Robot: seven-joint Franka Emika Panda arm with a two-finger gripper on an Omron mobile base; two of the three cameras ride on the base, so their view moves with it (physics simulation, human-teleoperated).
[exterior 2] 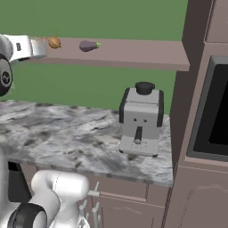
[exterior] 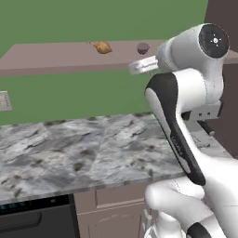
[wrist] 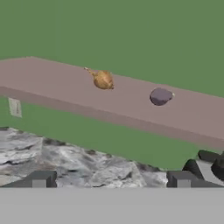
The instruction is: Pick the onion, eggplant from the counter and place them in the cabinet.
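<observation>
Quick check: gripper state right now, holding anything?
Gripper: open and empty; the onion and the eggplant both lie on the cabinet, apart from it.

No readable text, labels or numbers anywhere.

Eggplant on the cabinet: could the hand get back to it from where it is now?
Probably yes. The eggplant lies in the open on the cabinet, apart from the onion, and the hand faces it with only open air between them.
</observation>
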